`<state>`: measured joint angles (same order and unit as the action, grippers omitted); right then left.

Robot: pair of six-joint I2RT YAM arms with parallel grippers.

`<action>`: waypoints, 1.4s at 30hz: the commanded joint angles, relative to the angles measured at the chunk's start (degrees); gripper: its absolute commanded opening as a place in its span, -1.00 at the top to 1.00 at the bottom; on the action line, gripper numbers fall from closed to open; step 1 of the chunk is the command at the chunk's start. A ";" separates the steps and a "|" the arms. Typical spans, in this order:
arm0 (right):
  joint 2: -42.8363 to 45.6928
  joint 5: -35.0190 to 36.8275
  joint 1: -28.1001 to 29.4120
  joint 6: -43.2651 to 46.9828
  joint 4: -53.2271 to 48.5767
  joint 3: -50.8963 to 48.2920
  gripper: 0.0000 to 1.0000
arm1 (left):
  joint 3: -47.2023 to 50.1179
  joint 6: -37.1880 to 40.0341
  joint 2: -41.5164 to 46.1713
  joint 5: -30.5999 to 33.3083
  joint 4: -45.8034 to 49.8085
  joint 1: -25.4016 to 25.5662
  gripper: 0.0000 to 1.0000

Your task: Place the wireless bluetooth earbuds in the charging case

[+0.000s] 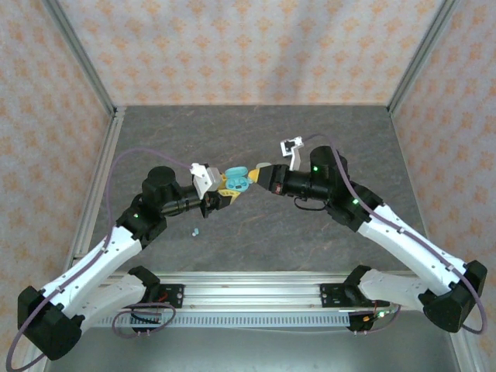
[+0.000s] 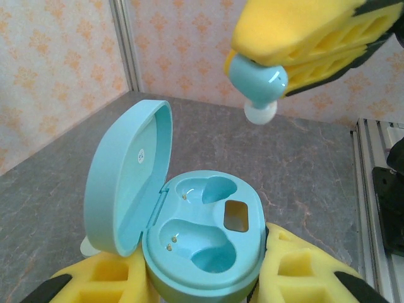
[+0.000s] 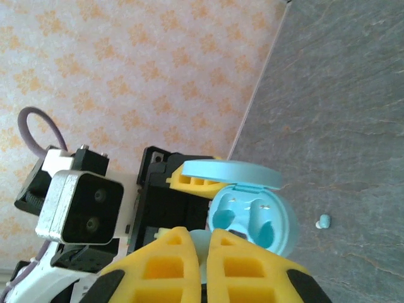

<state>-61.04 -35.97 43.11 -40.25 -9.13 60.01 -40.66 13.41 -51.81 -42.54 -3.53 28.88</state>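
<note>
1. Earbud A (image 2: 259, 82): light blue, glossy, rounded body with a white tip pointing down. In the left wrist view it hangs clear of the charging case (image 2: 202, 252), at 1 o'clock from it.
2. Earbud B (image 1: 195, 231): a tiny light blue bit lying loose on the grey counter (image 1: 256, 139). In the top view it is at 7 o'clock from the charging case and well apart from it.
3. Case condition: light blue oval, with the lid swung open and standing up on its hinge at the 9 o'clock side. Both sockets are empty, and small gold contact pins show in each. A dark amber window sits beside them.
4. Left side: the left fingers (image 2: 101, 281), yellow, press against opposite sides of the lower shell and pinch the charging case.
5. Right side: the right fingers (image 2: 297, 31), yellow, are nearly together and pinch Earbud A at their tips.
6. Differences between views:
   - The left wrist view gives the socket interiors and the white tip.
   - The right wrist view gives Earbud A (image 3: 201, 243) as a pale sliver between the fingers. It also shows Earbud B (image 3: 323, 221) on the counter at 3 o'clock from the case.
</note>
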 commanded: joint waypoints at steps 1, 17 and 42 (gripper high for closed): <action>-1.20 0.95 1.72 1.75 2.91 2.30 0.85 | -0.36 -0.33 0.37 0.71 -2.78 0.38 1.00; -6.47 1.47 4.26 6.32 2.99 5.03 0.86 | -0.61 -0.31 0.75 -0.34 -1.39 0.41 1.00; -10.06 1.07 5.23 8.05 3.19 5.72 0.85 | -0.61 -0.93 0.53 -0.79 -1.20 0.38 1.00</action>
<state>-70.89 -34.74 47.86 -33.78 -6.70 63.81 -40.66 13.37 -51.81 -42.76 -3.09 28.88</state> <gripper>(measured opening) 0.080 0.317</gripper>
